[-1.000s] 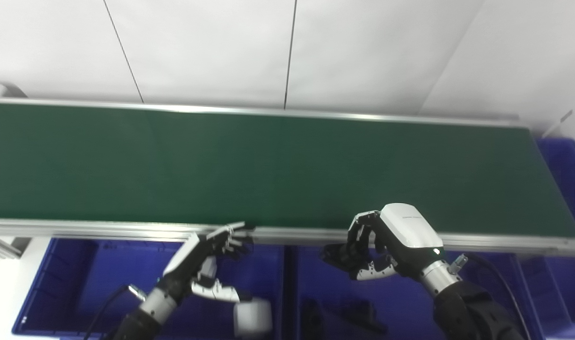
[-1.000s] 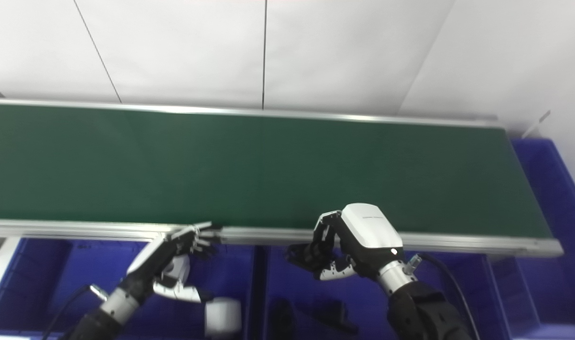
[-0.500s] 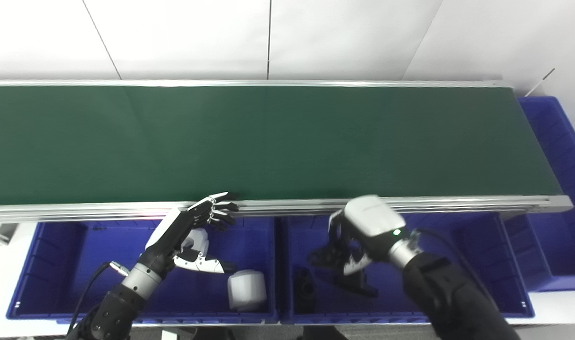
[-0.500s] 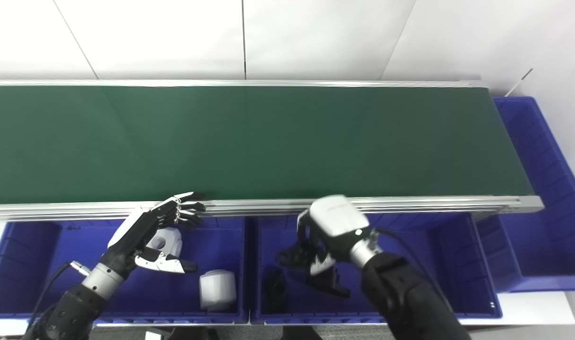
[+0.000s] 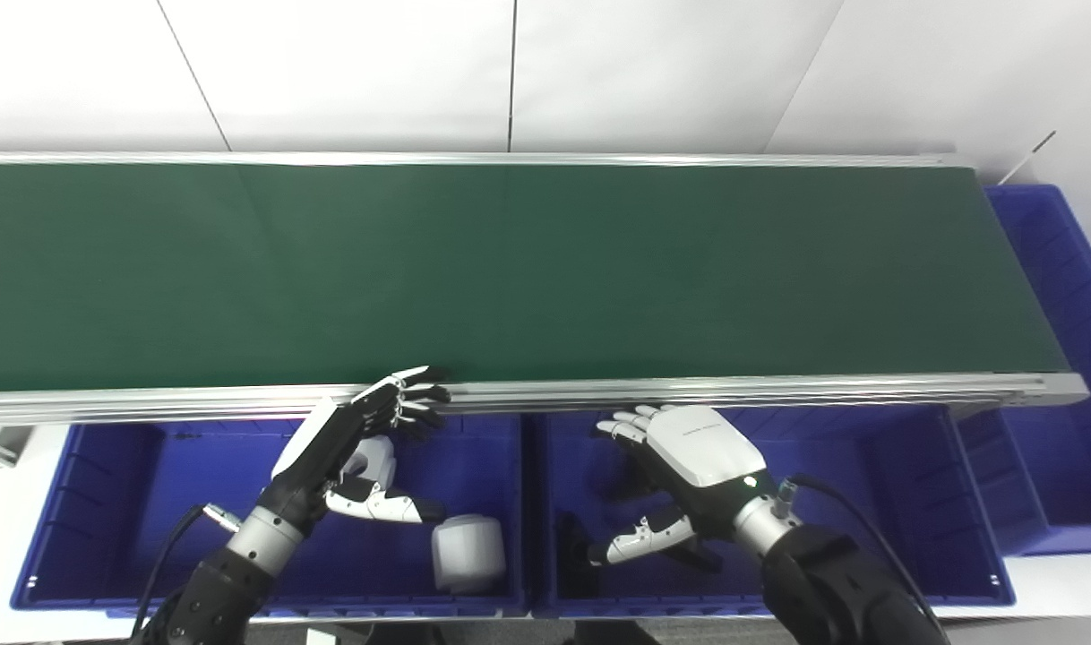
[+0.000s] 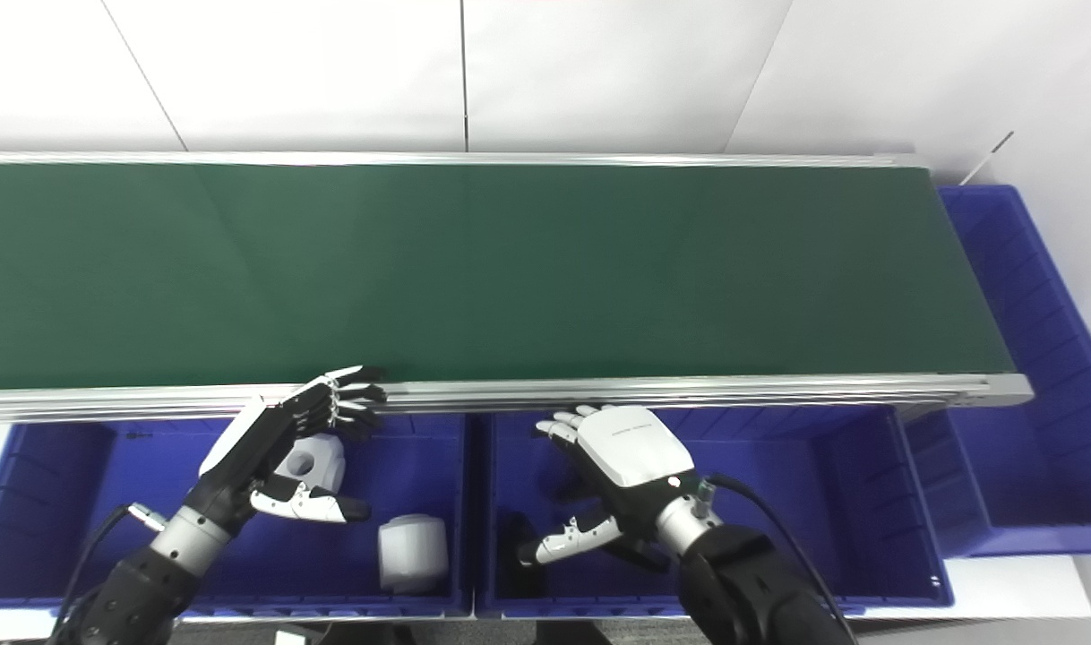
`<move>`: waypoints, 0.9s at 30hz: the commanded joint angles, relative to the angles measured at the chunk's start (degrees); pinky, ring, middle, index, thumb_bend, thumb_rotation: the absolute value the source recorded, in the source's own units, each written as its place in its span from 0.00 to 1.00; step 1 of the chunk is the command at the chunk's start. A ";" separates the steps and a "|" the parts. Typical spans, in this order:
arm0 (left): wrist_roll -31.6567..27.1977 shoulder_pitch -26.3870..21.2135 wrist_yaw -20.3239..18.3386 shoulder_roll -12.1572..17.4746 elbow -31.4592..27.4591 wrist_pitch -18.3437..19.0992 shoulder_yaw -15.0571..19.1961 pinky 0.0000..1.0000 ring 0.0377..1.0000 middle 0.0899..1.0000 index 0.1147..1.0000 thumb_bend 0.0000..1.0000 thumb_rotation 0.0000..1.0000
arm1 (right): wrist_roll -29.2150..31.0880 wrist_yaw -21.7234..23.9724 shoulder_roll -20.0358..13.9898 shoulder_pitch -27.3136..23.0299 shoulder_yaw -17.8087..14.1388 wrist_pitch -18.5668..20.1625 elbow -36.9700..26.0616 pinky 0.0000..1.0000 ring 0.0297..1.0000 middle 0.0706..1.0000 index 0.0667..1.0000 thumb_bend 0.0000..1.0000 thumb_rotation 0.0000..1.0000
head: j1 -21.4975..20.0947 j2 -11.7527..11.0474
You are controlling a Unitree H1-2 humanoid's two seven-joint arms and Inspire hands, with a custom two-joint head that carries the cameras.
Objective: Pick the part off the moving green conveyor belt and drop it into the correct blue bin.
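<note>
Lowest in the frame, the right hand (image 5: pixel 689 466) hovers palm-down over the middle blue bin (image 5: pixel 877 502), its fingers spread flat and its thumb out to the left; it holds nothing. Under and just left of it lie dark parts (image 5: pixel 577 555) on the bin floor, mostly hidden by the hand and thumb, so their exact shape cannot be told (the released piece is most likely one of them). To the lower left, the left hand (image 5: pixel 348 439) hangs over the left blue bin (image 5: pixel 115 502), also spread and empty, fingertips close to the belt's near rail (image 5: pixel 778 391). Two white parts (image 5: pixel 468 551) rest in that bin, one partly behind the left hand.

Farther back, the green conveyor belt (image 5: pixel 545 269) fills the middle of the frame and carries no part anywhere in view. A third blue bin (image 5: pixel 1060 269) sits at the belt's right end.

The drop looks complete, so the step now is readiness. The right hand should lift straight up, clear of the bin wall and rail, staying spread. Then it should wait low over the belt's near edge, facing where parts arrive.
</note>
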 commanded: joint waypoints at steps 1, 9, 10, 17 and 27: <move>0.13 0.02 -0.42 0.08 -1.97 -1.83 0.56 0.59 0.65 0.75 0.80 0.88 0.34 | 7.42 -3.81 2.38 1.10 -1.68 -2.80 -1.94 0.76 0.87 0.90 0.88 0.83 0.54 | 0.30 -0.18; 1.02 0.52 -0.49 0.14 -2.15 -1.86 0.75 0.59 0.66 0.76 0.81 0.88 0.36 | 25.31 -9.32 7.53 4.87 -3.88 -9.63 2.04 0.68 0.80 0.88 0.93 0.82 0.60 | 1.27 -0.21; 1.14 0.53 -0.39 0.12 -2.12 -1.86 0.74 0.59 0.66 0.76 0.81 0.88 0.36 | 27.04 -9.95 7.82 5.15 -3.86 -11.29 3.28 0.67 0.80 0.88 0.93 0.83 0.62 | 1.27 -0.21; 0.91 0.81 -0.52 -0.56 -2.08 -1.85 0.69 0.59 0.66 0.77 0.81 0.89 0.37 | 41.41 -10.36 8.26 5.70 -7.02 -17.22 8.76 0.72 0.83 0.89 0.95 0.83 0.57 | 1.82 -0.54; -0.11 0.94 -1.16 -1.37 -1.64 -1.87 0.66 0.59 0.66 0.78 0.81 0.89 0.36 | 50.40 -8.80 8.57 4.92 -9.82 -17.81 12.37 0.74 0.84 0.89 0.94 0.85 0.53 | 2.59 -1.11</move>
